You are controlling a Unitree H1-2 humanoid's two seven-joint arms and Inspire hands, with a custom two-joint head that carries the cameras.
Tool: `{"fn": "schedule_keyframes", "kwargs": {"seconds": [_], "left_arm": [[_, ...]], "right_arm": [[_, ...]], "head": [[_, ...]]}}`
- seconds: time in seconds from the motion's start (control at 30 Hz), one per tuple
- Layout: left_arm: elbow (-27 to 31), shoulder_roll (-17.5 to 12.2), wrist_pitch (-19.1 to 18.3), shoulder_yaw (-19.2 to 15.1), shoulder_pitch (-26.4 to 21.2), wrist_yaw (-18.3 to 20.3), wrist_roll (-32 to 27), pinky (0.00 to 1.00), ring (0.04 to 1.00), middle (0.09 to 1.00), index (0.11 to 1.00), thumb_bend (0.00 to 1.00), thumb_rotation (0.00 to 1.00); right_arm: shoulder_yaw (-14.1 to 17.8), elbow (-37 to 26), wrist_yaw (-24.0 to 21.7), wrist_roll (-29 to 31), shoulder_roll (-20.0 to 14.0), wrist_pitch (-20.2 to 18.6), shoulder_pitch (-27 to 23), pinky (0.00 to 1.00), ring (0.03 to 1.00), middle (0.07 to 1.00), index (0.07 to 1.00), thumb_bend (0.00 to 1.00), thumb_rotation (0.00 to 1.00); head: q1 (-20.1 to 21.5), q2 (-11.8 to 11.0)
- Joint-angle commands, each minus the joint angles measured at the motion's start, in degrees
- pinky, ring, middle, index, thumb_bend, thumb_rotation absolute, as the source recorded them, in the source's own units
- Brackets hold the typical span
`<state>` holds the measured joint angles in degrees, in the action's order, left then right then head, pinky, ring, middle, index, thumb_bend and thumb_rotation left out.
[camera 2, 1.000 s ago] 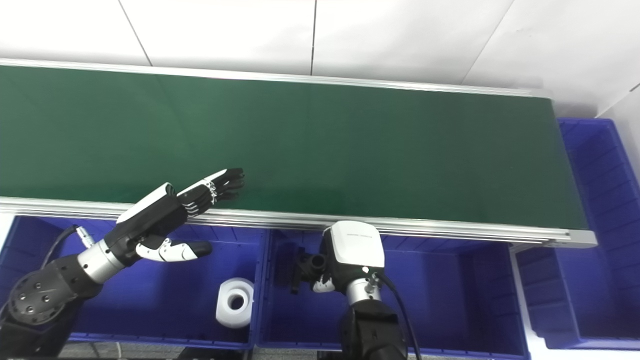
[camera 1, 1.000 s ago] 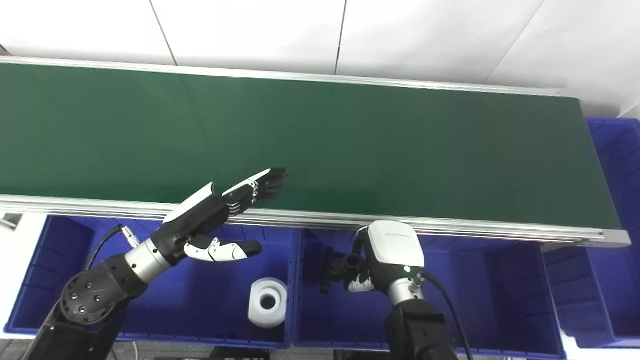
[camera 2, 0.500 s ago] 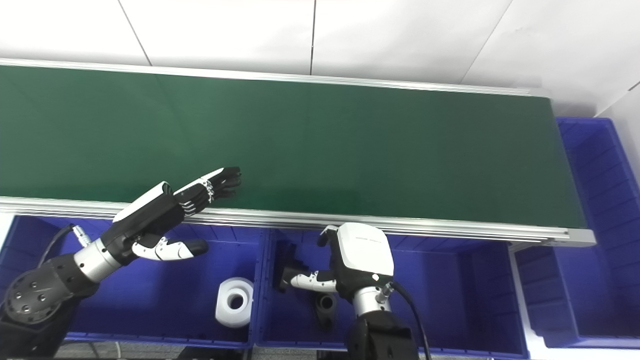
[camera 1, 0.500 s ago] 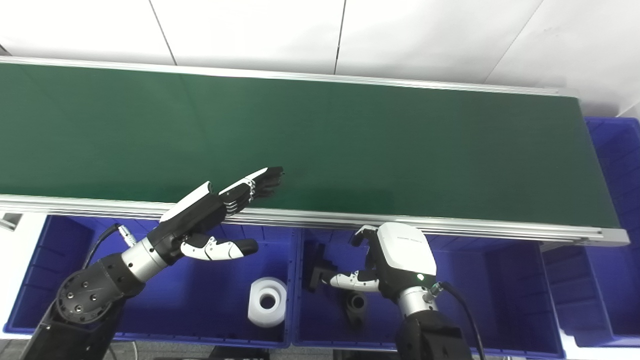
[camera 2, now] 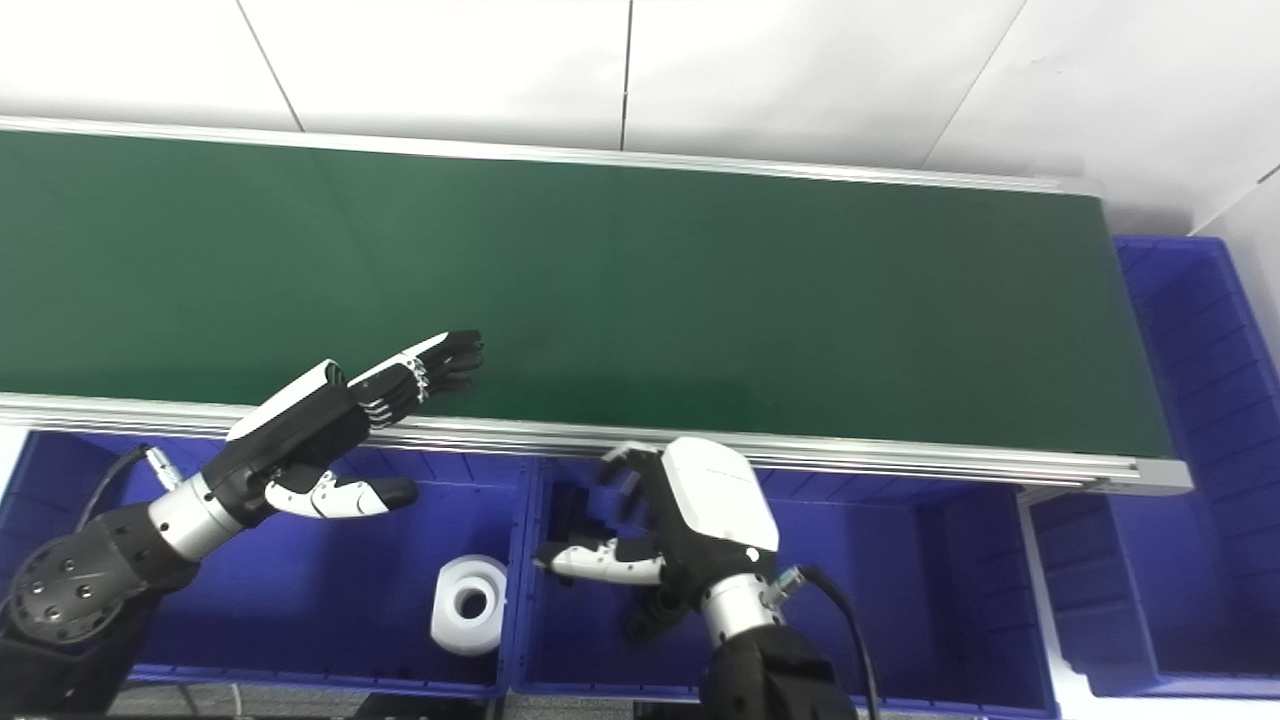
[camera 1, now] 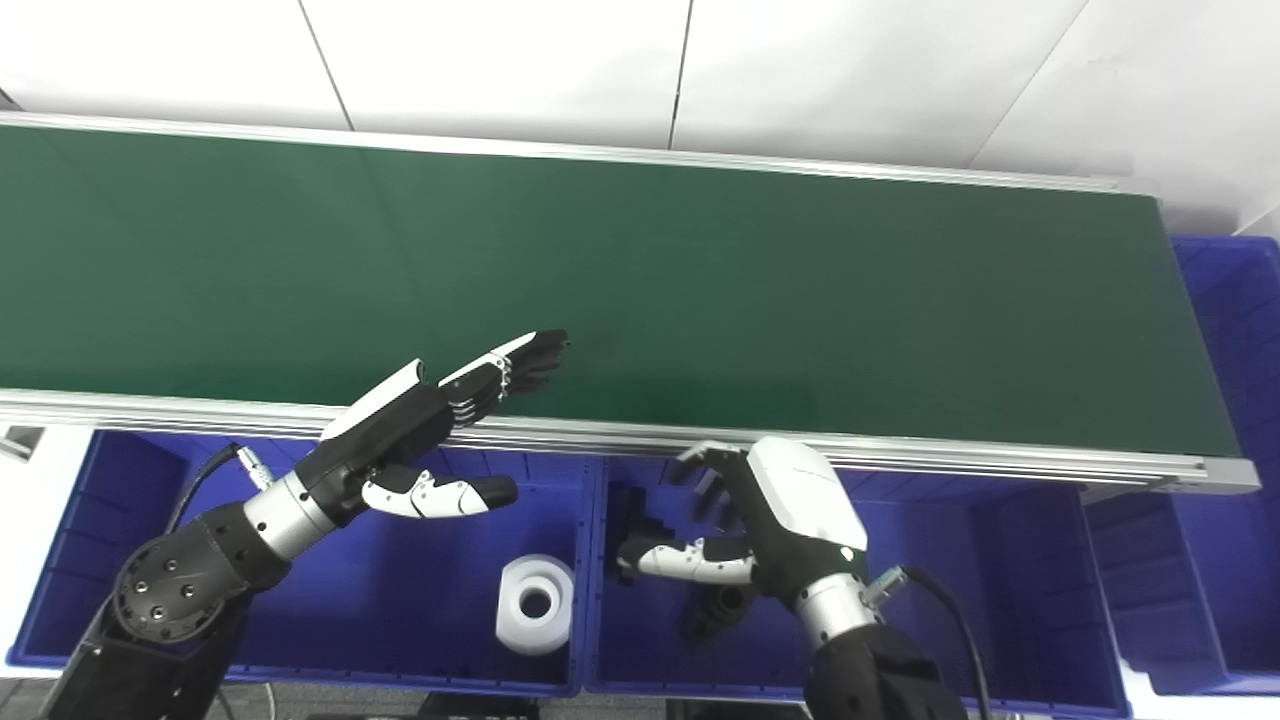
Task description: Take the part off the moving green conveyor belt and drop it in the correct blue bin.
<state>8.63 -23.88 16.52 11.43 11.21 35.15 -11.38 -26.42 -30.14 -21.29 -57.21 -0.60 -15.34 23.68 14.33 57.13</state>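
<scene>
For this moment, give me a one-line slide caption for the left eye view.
Right hand open above the black part in the middle blue bin; left hand open, fingers over the bare green belt.

black part [camera 1: 722, 610] lies on its side in the middle blue bin [camera 1: 1000, 600].

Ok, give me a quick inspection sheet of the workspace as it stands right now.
Surface: green conveyor belt, nothing seen on it.
Job's things: black part lies in the middle blue bin; white cylinder stands in the left blue bin; a third blue bin sits past the belt's right end.
Clutter: other dark pieces at the middle bin's back left, too dim to name.
Hands: left hand open, fingers reaching over the belt's near rail; right hand open above the middle bin, holding nothing.
Cables: black cable at the right wrist, another at the left forearm.
Surroundings: white wall panels behind the belt.
</scene>
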Motion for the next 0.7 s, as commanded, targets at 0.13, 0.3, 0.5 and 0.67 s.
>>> {"fn": "schedule_keyframes", "kwargs": {"seconds": [0.13,0.3,0.5,0.67], "left_arm": [[1.17,-1.12,0.97,-0.53,-0.01,0.08,-1.37,0.94,0.974,0.997,0.975,0.4,0.48],[1.87,-1.21,0.22,-0.57,1.27,-0.22,-1.34,0.94,0.977,1.0,0.974,0.4,0.48],[4.94,-2.62,-1.54,-1.0,3.81,-0.05,-2.03,0.95,0.99,1.0,0.987,0.4,0.49],[5.66,-3.12,-1.28,-1.14,5.7,-0.29,-1.18,0.94,0.984,1.0,0.988,0.41,0.5]], "right_arm": [[2.43,1.59,15.25,22.66,-0.95,18.12,7.06,0.65,0.725,0.766,0.748,0.48,0.55],[2.29,3.69,19.6,27.71,-1.95,24.68,9.36,0.75,0.823,0.866,0.844,0.47,0.9],[0.57,4.37,20.28,32.14,-2.51,27.08,11.15,0.82,0.891,0.92,0.899,0.47,0.98],[0.36,5.09,19.88,32.82,-2.69,27.15,10.6,0.85,0.924,0.95,0.931,0.41,0.99]], "head": [[-0.6,0.19],[-0.94,0.33],[-1.57,0.39],[-2.06,0.49]]}}
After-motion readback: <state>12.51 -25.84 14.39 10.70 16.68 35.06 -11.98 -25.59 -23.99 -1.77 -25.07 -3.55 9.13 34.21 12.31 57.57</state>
